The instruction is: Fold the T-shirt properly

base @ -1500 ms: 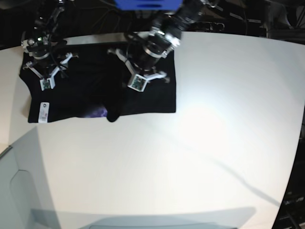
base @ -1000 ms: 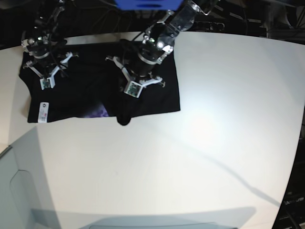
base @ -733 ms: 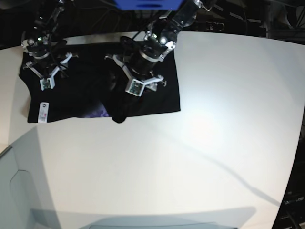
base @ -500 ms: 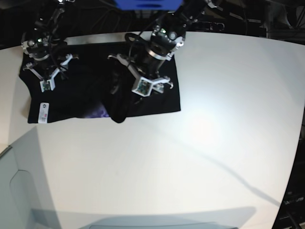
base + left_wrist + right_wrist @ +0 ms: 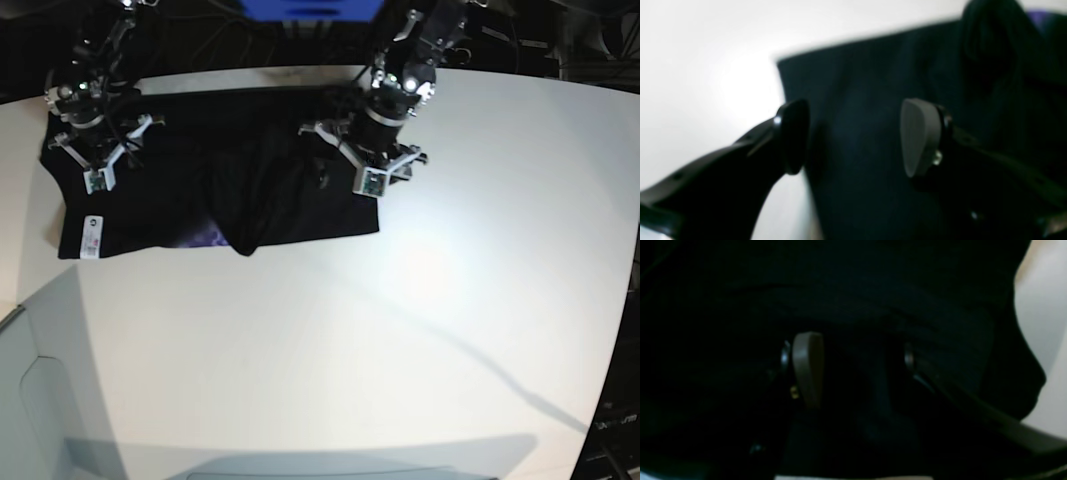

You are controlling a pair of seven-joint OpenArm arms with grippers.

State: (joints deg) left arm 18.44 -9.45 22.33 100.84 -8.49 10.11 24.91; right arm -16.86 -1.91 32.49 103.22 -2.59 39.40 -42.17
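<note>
- Spread across the far left part of the bench (image 5: 400,330), the T-shirt (image 5: 180,195) lies as a wide black band, its far edge at the bench's far rim.
- Near the middle of its near hem I see a bunched lump of cloth (image 5: 243,238) poking out past the hem, with a sliver of purplish print (image 5: 205,237) just beside it.
- On the shirt's near left corner in the base view sits a small white tag (image 5: 91,233).
- My left hand (image 5: 372,172) hangs over the shirt's right end in the base view, close to that side edge.
- From the left wrist camera I see its two pads (image 5: 918,140) standing wide apart with only flat dark cloth between them; nothing is gripped, and the shirt's corner (image 5: 780,61) lies just beyond the left pad against the white bench.
- I cannot tell from that view whether the pads touch the cloth.
- My right hand (image 5: 97,160) is over the shirt's other end, above the tag and well apart from the left hand.
- From the right wrist camera its pads (image 5: 806,368) are spread, one pale pad plain to see and the other lost in shadow; black folds fill the gap and I see no cloth pinched.
</note>
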